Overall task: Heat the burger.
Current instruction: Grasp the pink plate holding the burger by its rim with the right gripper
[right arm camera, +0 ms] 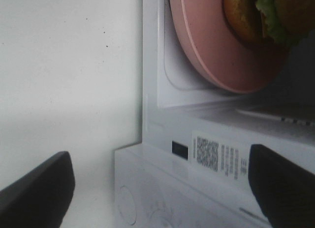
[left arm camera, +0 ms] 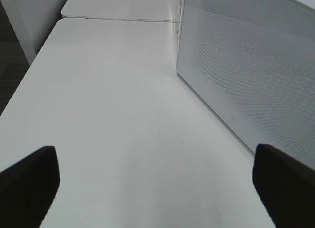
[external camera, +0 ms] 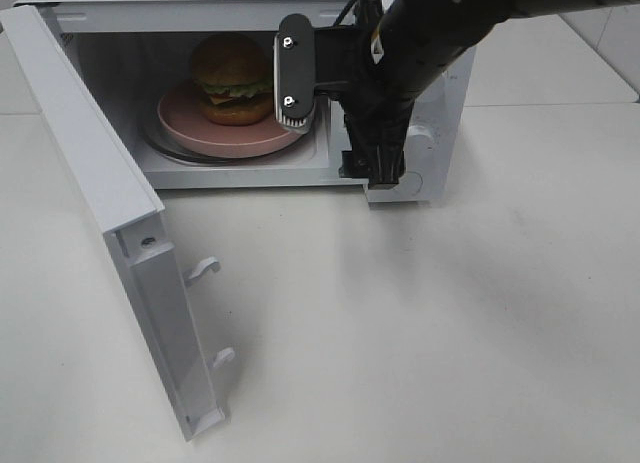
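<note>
One burger (external camera: 232,78) sits just behind the right end effector (right arm camera: 158,188).

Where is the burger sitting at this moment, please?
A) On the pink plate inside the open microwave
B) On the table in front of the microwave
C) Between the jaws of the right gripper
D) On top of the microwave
A: the burger rests on the pink plate inside the microwave, whose door is swung wide open.

The microwave (right arm camera: 147,188) sticker (right arm camera: 219,156) print is unreadable.
</note>
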You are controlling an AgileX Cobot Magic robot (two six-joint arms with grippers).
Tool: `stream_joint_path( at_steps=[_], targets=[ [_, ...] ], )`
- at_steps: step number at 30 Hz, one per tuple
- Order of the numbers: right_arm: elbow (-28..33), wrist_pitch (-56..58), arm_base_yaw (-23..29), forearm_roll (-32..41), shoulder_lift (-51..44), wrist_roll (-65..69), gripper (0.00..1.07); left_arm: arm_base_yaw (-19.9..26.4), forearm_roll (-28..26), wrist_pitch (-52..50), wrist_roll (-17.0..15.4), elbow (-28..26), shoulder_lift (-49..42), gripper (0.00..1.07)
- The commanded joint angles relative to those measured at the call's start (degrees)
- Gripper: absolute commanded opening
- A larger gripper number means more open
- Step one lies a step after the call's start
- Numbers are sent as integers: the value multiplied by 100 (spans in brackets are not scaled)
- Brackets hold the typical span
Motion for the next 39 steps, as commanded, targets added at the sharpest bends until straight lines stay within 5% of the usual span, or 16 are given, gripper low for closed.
stream_joint_path(
  at_steps=[1,16,39],
  targets=[
    [-315,-97,189,-229,304,11,91,0,-23,-40,23,17,-103,100],
    [-710,-716,315,-229,1020,17,89,0,-23,-40,23,17,-103,100],
    [-2309,-693,286,-246,2555,23,87,0,-17,-40,23,17,-103,100]
  ],
)
